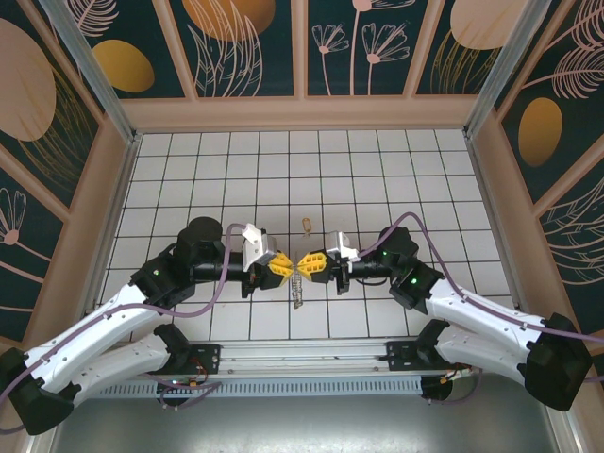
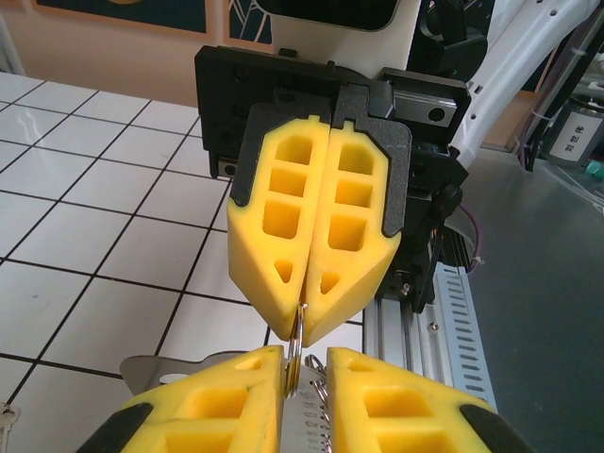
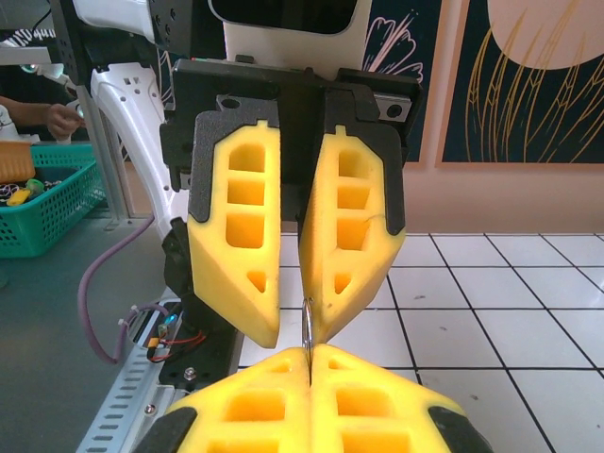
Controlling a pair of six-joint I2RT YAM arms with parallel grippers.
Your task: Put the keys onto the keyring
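Top view: the left gripper [image 1: 286, 268] reaches in from the left over the white tiled table [image 1: 189, 170] and meets the right gripper [image 1: 308, 263] tip to tip near the middle, toward the near edge.

The left fingers [image 3: 212, 283] are slightly parted, and both wrist views show a slim gap between them. The keyring [image 2: 295, 347] stands edge-on in that gap, close against one finger; I cannot tell whether it is firmly touched.

Below the meeting fingertips the keys [image 1: 297, 289] hang in a small bunch, well above the tiles. One loose key [image 1: 305, 225] lies flat on the table just beyond the grippers.

The right fingers [image 2: 247, 247] are pressed together, pinching the keyring's other side at their tips.
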